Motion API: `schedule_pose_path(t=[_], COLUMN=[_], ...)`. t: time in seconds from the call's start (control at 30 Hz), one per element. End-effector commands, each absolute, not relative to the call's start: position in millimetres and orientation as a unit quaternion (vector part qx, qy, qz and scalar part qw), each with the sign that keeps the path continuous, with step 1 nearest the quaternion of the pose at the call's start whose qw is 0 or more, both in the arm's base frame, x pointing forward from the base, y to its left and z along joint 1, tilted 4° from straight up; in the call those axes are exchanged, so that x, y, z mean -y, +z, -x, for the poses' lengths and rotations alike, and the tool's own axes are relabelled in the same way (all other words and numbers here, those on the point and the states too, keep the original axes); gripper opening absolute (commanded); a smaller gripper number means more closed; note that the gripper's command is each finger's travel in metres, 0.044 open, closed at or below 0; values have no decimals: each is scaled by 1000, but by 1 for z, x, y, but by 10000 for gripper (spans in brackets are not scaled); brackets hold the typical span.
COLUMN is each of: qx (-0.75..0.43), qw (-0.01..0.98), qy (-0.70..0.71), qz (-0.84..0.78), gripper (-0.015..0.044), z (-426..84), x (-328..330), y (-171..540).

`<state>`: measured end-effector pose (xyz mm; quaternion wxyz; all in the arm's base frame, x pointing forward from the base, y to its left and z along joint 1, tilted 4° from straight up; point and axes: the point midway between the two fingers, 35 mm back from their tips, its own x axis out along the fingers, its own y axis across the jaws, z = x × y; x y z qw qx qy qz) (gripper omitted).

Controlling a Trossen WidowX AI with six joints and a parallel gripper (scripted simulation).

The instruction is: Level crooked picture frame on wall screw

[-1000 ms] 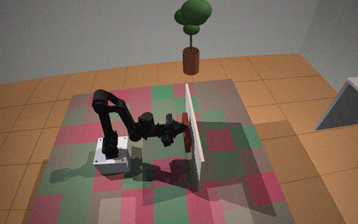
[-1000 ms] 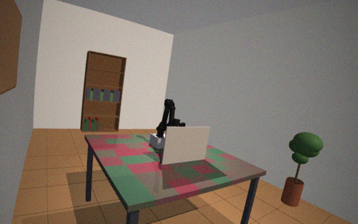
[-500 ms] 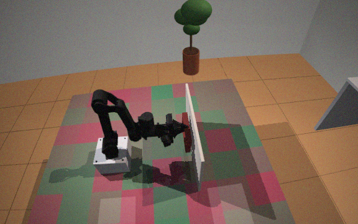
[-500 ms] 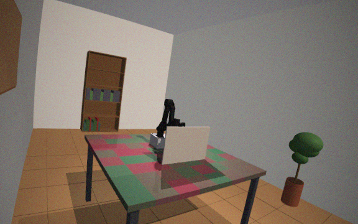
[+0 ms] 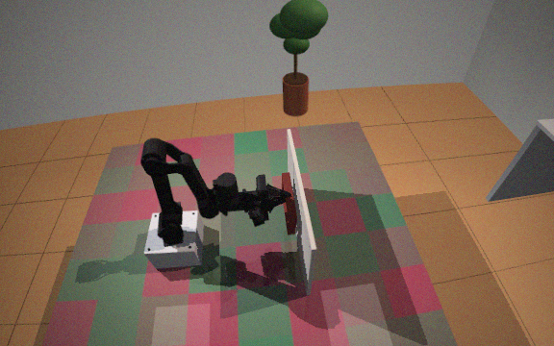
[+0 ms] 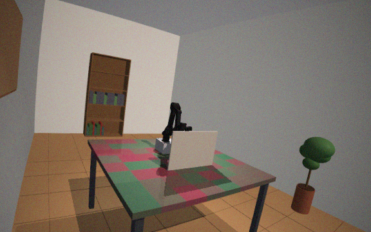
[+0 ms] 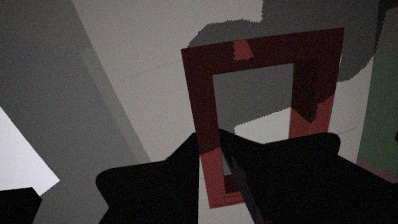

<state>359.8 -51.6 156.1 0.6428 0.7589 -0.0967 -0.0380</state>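
The red picture frame (image 5: pixel 289 223) (image 7: pixel 280 51) hangs at the arm's side of an upright pale panel (image 5: pixel 309 233) (image 6: pixel 193 149) (image 7: pixel 150 30). In the wrist view its top bar slopes, the right end higher; that view is itself turned, so I cannot tell how far from level it is. The screw and the notched strip are hidden. My gripper (image 5: pixel 288 194) (image 7: pixel 206 134) is shut on the frame's left bar as the wrist view shows it, below mid-height. In the exterior view the panel hides the frame and the fingers.
The arm's white base (image 5: pixel 173 257) (image 6: pixel 162 146) stands on the patchwork table (image 5: pixel 118 327) (image 6: pixel 134 193). The panel stands upright on the table, just beyond the fingertips. A potted plant (image 5: pixel 295 96) (image 6: pixel 303 200) and a bookshelf (image 6: pixel 107 82) stand away from the table. Shadows cover part of the panel.
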Motion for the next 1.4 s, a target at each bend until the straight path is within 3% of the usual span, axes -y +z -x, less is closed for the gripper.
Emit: schedule_pose_path(t=[0.0, 1.37], qx=[101, 101], qw=[642, 642], qy=[-32, -32], qz=[-759, -760], gripper=[0, 0], z=[-360, -361], x=[51, 44], y=[160, 162])
